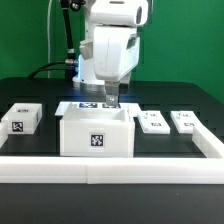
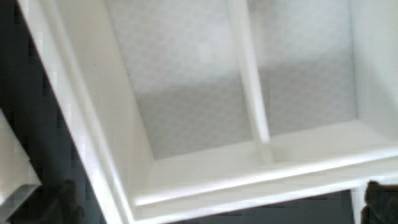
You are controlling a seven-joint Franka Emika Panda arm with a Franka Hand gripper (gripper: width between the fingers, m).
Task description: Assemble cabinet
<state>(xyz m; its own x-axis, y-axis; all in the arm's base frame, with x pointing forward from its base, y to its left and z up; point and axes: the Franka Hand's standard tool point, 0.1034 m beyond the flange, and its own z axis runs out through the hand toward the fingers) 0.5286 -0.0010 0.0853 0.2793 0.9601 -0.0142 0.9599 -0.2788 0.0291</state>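
Note:
The cabinet (image 1: 97,134) is a large open white box with a square marker tag on its front, standing at the table's front centre. In the wrist view its inside (image 2: 196,90) fills the picture, with a thin white divider (image 2: 254,95) and thick rim walls. My gripper (image 1: 110,101) hangs just above the box's back wall. Its dark fingertips (image 2: 25,206) show wide apart at the wrist view's edges, so the gripper (image 2: 199,206) is open and empty, with the box's wall and black table between the fingers.
A small tagged white box stands at the exterior view's left, and two flat tagged white panels lie at its right. The marker board (image 1: 78,107) lies behind the box. A white rail (image 1: 110,166) borders the table's front and sides.

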